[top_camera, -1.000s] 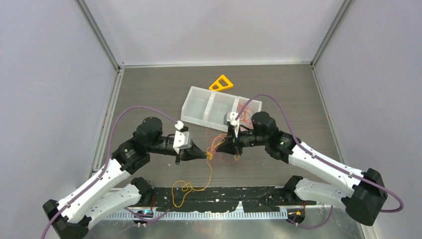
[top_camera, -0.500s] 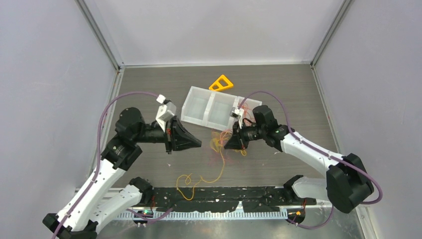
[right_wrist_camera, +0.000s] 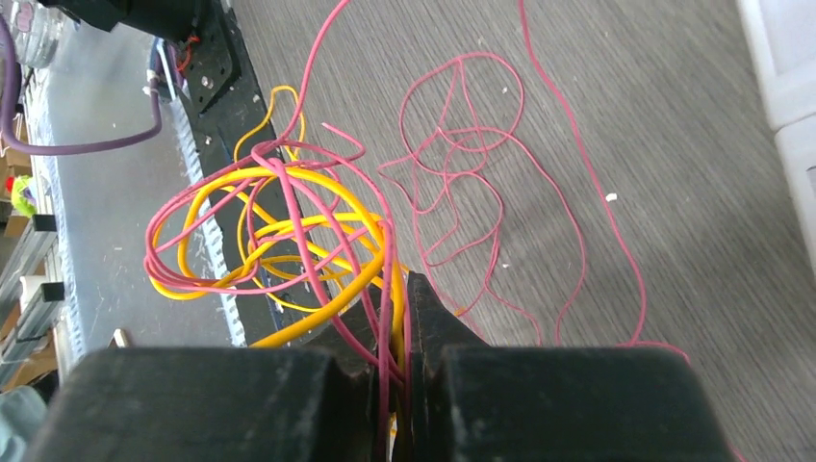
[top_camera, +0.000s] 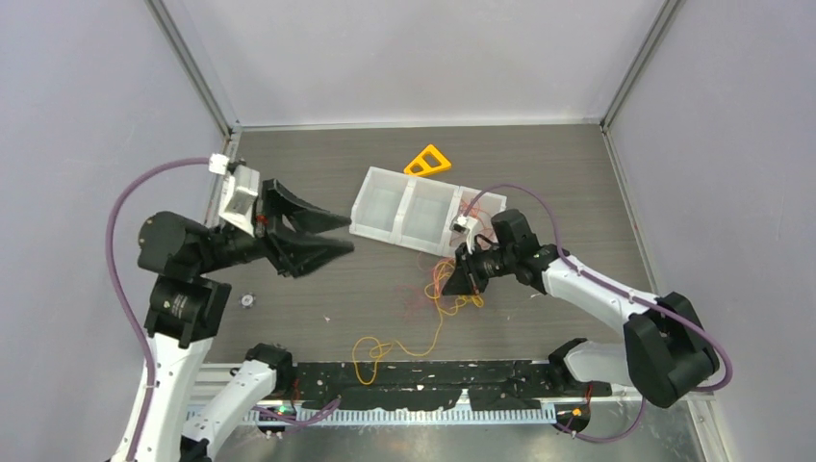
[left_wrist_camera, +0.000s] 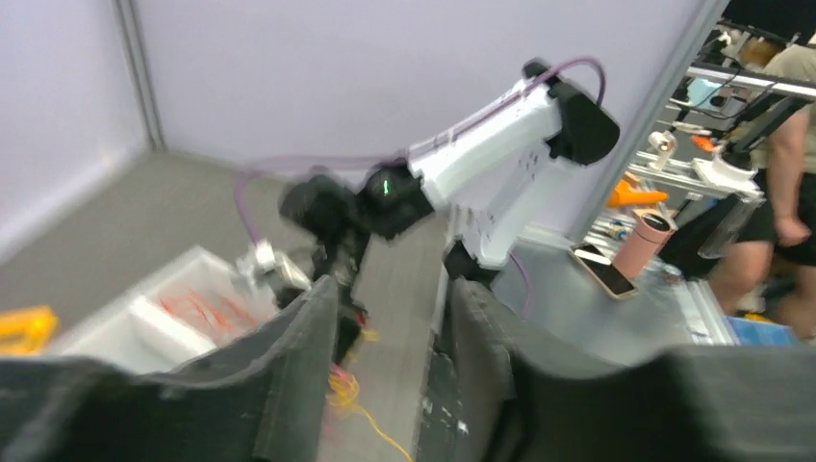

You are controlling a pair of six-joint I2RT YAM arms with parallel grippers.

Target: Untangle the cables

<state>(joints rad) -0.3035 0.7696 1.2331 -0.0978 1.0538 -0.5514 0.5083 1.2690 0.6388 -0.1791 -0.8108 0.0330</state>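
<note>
A tangle of yellow cable and thin pink cable hangs from my right gripper, which is shut on several strands of both. From above, the right gripper sits low over the table's middle. The yellow cable trails from it toward the near edge in loose loops. My left gripper is raised at the left, open and empty, well apart from the cables. In the blurred left wrist view the left gripper frames the distant yellow cable and the right arm.
A clear three-compartment tray stands behind the cables, with red wires in its right compartment. An orange triangle lies beyond it. A small round part lies at the left. A black strip runs along the near edge.
My left gripper let go of the cables, opened, and swung up and back to the left. The yellow cable stayed hanging from the right gripper. The right gripper kept its hold and shifted slightly right.
</note>
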